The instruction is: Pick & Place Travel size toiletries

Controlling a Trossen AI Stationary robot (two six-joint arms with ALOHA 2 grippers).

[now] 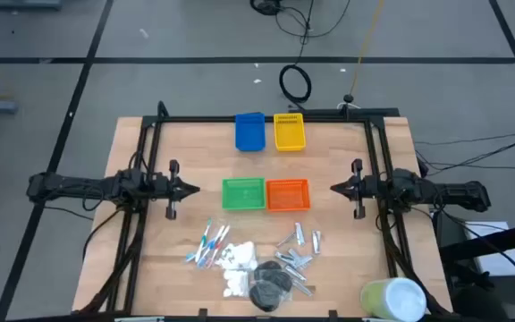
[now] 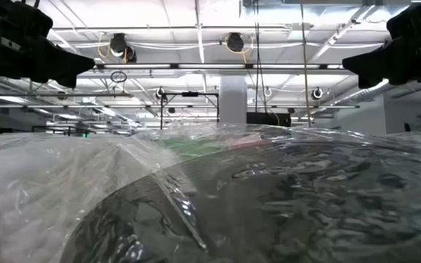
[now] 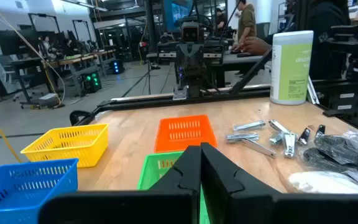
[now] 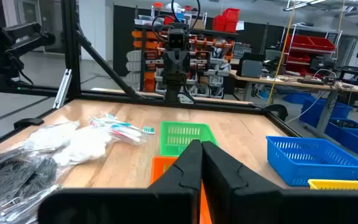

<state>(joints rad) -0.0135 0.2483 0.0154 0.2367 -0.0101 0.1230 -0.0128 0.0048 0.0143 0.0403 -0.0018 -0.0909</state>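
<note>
Two bins (image 1: 265, 192) are set mid-table and two at the far edge; toiletries (image 1: 253, 259) are heaped near the front edge, a cylinder (image 1: 392, 298) at the front right corner. Both the left gripper (image 1: 195, 189) and the right gripper (image 1: 334, 188) are pressed together, empty.

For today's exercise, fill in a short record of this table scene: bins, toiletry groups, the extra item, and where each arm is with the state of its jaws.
bins: blue bin and yellow bin at the far edge; green bin and orange bin mid-table
toiletries: toothbrushes, white pads, silvery metal pieces, black items, all on the near half, outside the bins
extra item: pale cylinder, near right corner
left gripper: left of green bin, jaws shut, empty
right gripper: right of orange bin, jaws shut, empty
</note>
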